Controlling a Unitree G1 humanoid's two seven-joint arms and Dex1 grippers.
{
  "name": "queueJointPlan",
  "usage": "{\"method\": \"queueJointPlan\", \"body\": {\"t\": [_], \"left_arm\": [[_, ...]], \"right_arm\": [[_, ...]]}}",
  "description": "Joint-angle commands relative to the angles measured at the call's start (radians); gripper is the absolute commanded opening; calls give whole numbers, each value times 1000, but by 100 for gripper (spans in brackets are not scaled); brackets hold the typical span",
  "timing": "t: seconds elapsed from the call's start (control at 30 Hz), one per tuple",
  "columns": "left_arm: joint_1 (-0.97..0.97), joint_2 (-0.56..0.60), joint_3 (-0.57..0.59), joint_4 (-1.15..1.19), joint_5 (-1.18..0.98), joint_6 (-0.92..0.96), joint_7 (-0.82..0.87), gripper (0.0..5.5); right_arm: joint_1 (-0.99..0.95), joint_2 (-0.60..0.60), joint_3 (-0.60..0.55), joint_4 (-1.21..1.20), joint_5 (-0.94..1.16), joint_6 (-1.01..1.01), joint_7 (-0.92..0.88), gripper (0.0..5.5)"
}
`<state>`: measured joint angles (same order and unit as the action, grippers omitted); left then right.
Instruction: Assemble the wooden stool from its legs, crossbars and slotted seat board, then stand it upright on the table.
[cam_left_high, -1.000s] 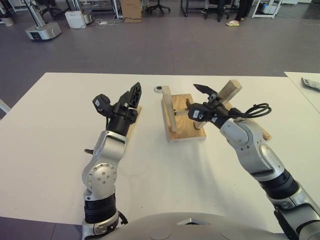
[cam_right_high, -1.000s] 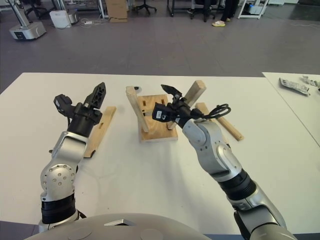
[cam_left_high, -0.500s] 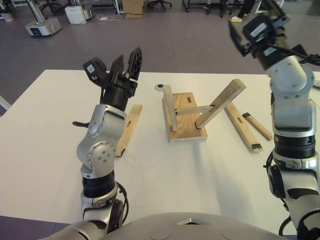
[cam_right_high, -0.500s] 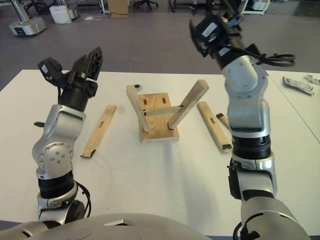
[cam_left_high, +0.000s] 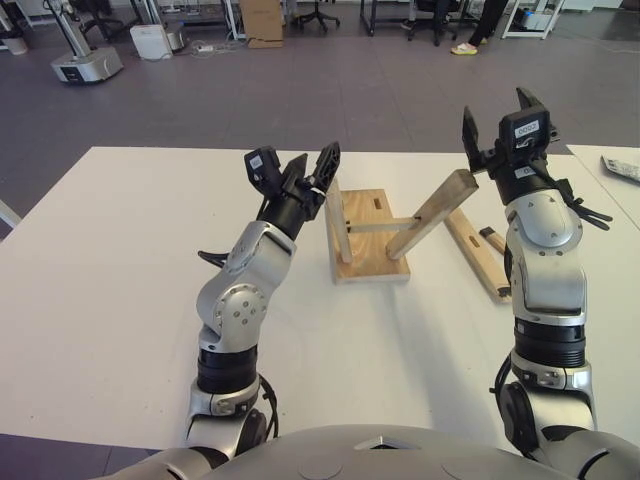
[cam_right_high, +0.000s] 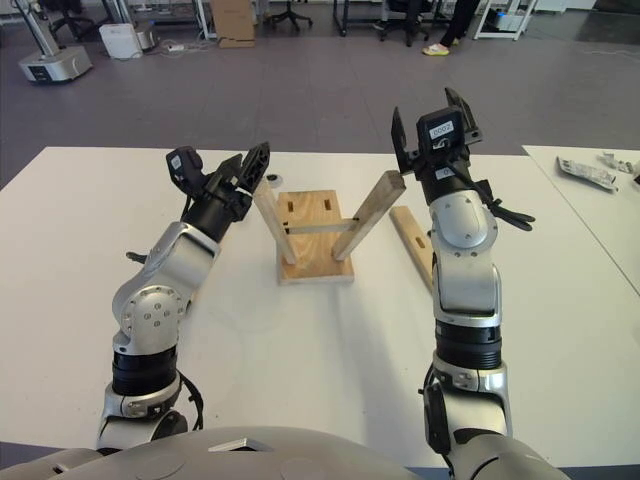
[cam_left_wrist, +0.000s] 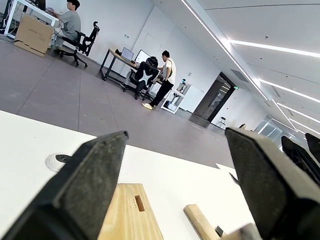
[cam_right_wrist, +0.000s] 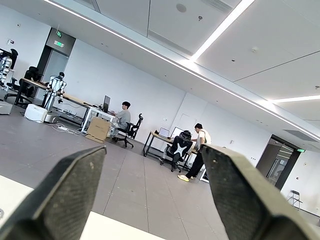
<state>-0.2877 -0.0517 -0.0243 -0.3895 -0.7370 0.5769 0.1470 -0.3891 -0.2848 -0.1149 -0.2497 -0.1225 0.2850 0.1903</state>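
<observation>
Currently my left end effector (cam_left_high: 314, 166) hangs wide open and empty, just left of the top of the nearly upright leg (cam_left_high: 338, 225). My right end effector (cam_left_high: 497, 118) is raised, spread just as wide and holding nothing, above the tip of the tilted leg (cam_left_high: 432, 212). The seat board (cam_left_high: 372, 262) lies flat mid-worktop (cam_left_high: 100, 260) with both legs standing in it and a crossbar (cam_left_high: 385, 224) joining them. A loose leg (cam_left_high: 478, 255) lies flat on its right.
</observation>
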Motion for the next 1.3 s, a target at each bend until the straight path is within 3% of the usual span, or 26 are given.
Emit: {"method": "queueJointPlan", "body": {"t": [0.03,0.4,0.57,0.73,0.83,0.97,1.03,1.13,1.2,1.3], "left_arm": [[90,-9,-30,154,68,114,60,357],[78,-3,-88,161,50,181,5,357],[60,16,-80,146,70,153,-4,357],[-55,188,107,-98,-3,132,-25,357],[-207,227,256,-263,-223,178,95,357],[-317,304,397,-281,-417,136,169,357],[-230,355,424,-256,-411,156,153,357],[-55,397,456,-290,-391,183,187,357],[-4,402,453,-299,-378,172,186,357],[10,408,429,-301,-379,164,176,357]], "right_arm": [[57,61,155,51,1,68,49,354],[81,135,282,10,-30,87,36,354],[58,102,239,25,-29,80,42,354],[-124,-21,73,45,6,91,64,354],[-260,-133,-18,52,-23,28,22,354],[-356,-156,-92,39,79,83,49,354],[-292,-94,-107,-34,209,265,85,354],[-29,-18,-44,-295,305,517,74,354],[146,18,-5,-426,332,597,55,354],[200,52,-2,-481,359,638,28,354]]}}
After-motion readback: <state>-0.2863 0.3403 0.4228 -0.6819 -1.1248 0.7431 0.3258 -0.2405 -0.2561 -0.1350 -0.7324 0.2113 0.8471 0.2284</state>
